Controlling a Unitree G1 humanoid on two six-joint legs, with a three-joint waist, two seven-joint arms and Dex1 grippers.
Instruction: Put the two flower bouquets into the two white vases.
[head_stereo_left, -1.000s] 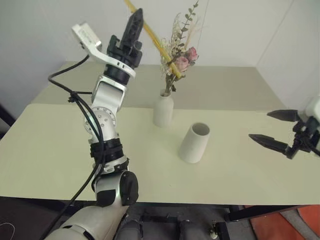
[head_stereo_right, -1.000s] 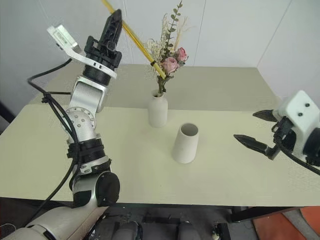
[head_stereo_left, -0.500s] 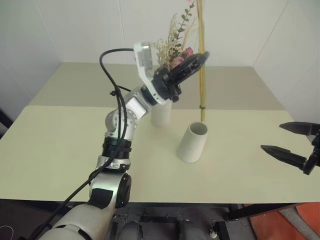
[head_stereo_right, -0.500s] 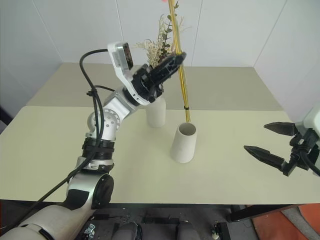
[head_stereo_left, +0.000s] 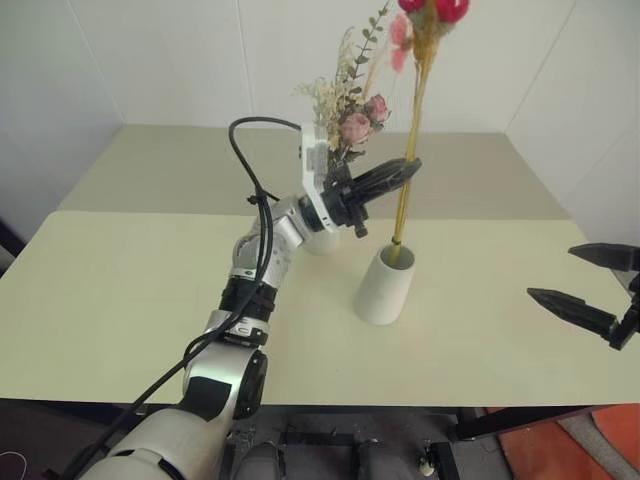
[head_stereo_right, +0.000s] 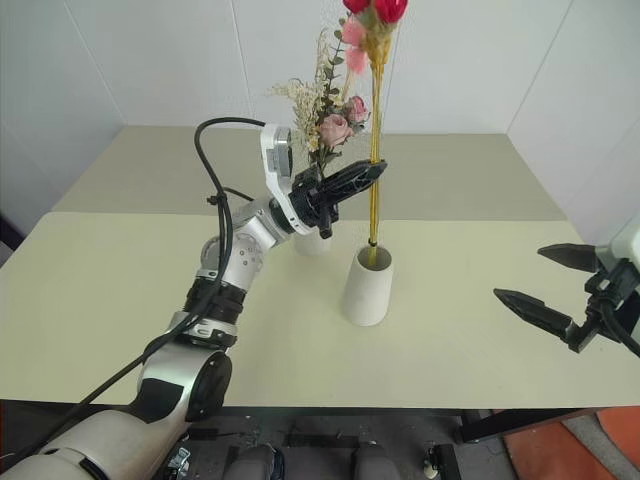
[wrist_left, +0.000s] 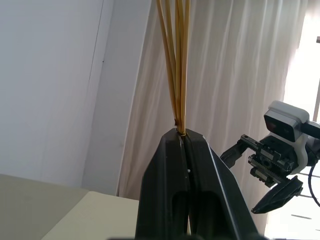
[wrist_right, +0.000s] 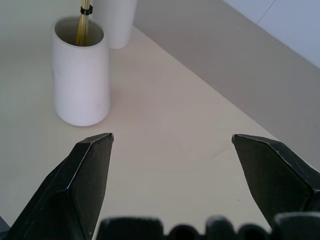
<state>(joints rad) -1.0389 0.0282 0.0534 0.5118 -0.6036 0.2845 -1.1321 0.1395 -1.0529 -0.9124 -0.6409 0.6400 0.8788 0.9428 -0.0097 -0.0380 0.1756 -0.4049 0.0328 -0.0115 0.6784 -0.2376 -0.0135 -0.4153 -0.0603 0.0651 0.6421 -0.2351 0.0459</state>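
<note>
Two bouquets are nearly home: the bushy bouquet (head_stereo_left: 348, 115) already stands in the bottle vase (head_stereo_right: 310, 238), behind the left gripper (head_stereo_left: 404, 171). That gripper is clenched on the yellow stems of the slim bouquet (head_stereo_left: 412, 150), its red blooms high above the fingers and the stem ends below them, just inside the mouth of the wide vase (head_stereo_left: 386, 287). To finish well, I'd judge it should keep the stems upright, sink until the ends reach the bottom, then part the fingers and draw straight back, clear of the roses. Off to the right, well apart from the wide vase, the right gripper (head_stereo_left: 588, 283) hangs spread and empty.
</note>
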